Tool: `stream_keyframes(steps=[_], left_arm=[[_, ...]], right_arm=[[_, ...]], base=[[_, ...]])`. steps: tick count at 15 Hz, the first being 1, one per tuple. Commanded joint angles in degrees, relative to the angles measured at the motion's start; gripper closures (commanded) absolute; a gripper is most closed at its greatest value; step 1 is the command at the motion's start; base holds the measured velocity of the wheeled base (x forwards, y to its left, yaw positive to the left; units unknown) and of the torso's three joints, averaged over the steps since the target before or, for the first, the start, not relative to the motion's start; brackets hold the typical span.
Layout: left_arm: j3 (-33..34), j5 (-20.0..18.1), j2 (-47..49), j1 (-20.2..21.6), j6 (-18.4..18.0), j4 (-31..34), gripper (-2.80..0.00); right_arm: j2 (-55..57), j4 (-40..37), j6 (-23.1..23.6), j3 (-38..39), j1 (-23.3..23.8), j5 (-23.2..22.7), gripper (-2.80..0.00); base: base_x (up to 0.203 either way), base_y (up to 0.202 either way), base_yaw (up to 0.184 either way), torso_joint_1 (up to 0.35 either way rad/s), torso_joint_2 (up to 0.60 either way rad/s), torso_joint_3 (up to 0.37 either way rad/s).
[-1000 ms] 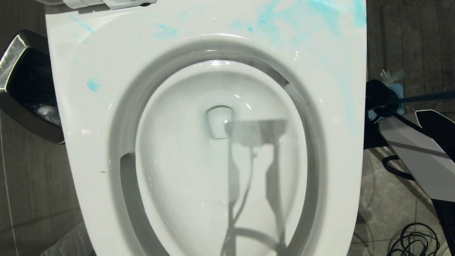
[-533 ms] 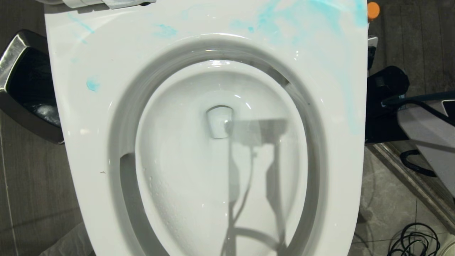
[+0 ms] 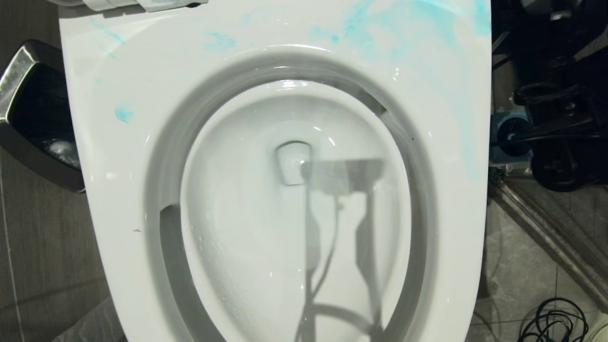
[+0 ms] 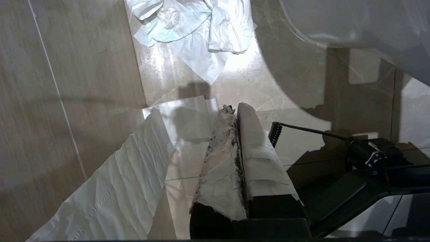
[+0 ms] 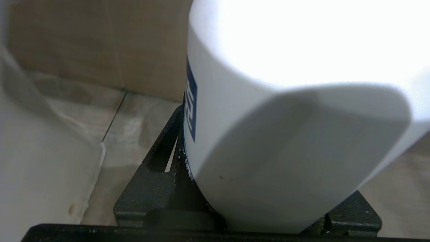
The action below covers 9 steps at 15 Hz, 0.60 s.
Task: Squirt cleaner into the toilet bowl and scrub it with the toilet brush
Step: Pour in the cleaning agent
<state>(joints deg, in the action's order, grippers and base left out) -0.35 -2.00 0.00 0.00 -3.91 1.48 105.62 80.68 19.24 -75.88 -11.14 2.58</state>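
The white toilet bowl (image 3: 294,266) fills the head view, with water at its bottom and blue cleaner smears (image 3: 380,28) on its rim (image 3: 118,156). My right arm (image 3: 555,95) is a dark mass beside the toilet's far right side. In the right wrist view my right gripper (image 5: 255,201) is shut on a white cleaner bottle (image 5: 268,117) with a blue label, above the floor tiles. My left gripper (image 4: 235,111) is shut, its fingers wrapped in white paper, low over the floor by the toilet's base. A blue holder (image 3: 510,137) stands right of the toilet; I cannot make out the toilet brush for sure.
A metal waste bin (image 3: 28,118) stands left of the toilet. Black cables (image 3: 551,323) and a metal floor strip (image 3: 546,232) lie at the right. Crumpled paper (image 4: 195,30) and a flat paper sheet (image 4: 117,188) lie on the floor near my left gripper.
My right arm has swung from the near right toward the far right of the toilet, and its white forearm cover has left the head view. The toilet and left arm are unchanged.
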Motion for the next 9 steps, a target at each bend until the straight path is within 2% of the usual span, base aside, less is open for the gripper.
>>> stream_keyframes(steps=[1,6,9], left_arm=[[0.0,0.0,0.0,0.0,0.0,0.0,0.0],[0.0,0.0,0.0,0.0,0.0,0.0,0.0],[0.0,0.0,0.0,0.0,0.0,0.0,0.0]], right_arm=[[-15.6,-5.2,0.4,6.5,-0.5,1.4,0.0],[-37.9,-31.3,0.5,15.3,-3.9,3.1,0.0],[-44.4,-39.0,0.5,21.1,-7.3,3.5,0.0]], base=[[0.0,0.0,0.0,0.0,0.0,0.0],[0.0,0.0,0.0,0.0,0.0,0.0],[0.0,0.0,0.0,0.0,0.0,0.0]])
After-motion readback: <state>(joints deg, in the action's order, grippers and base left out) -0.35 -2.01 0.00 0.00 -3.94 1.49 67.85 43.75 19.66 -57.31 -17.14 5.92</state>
